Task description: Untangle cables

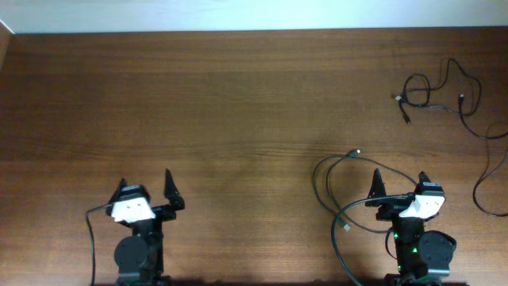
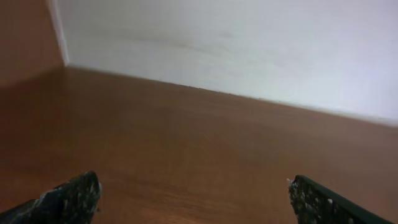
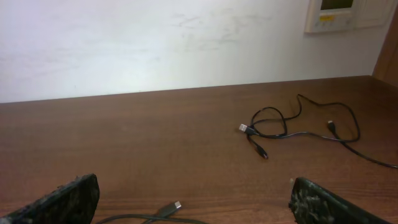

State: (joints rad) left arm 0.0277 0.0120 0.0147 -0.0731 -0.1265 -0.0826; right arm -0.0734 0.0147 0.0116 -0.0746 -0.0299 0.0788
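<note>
A knot of thin black cables [image 1: 432, 91] lies at the far right of the table, its plugs pointing different ways; the right wrist view shows that tangle of cables [image 3: 280, 127] ahead and to the right. Another thin cable [image 1: 333, 191] loops on the wood just left of my right gripper [image 1: 400, 175], and its plug [image 3: 175, 206] lies ahead and left of the fingers without touching them. The right gripper [image 3: 193, 183] is open and empty. My left gripper [image 1: 144, 179] sits near the front left, far from any cable. In its wrist view the left gripper [image 2: 193, 180] is open over bare wood.
A further cable strand [image 1: 486, 179] curves along the table's right edge. The white wall [image 3: 155, 43] rises behind the far edge of the table, with a small panel [image 3: 336, 14] mounted on it. Thicker black leads run from both arm bases at the front edge.
</note>
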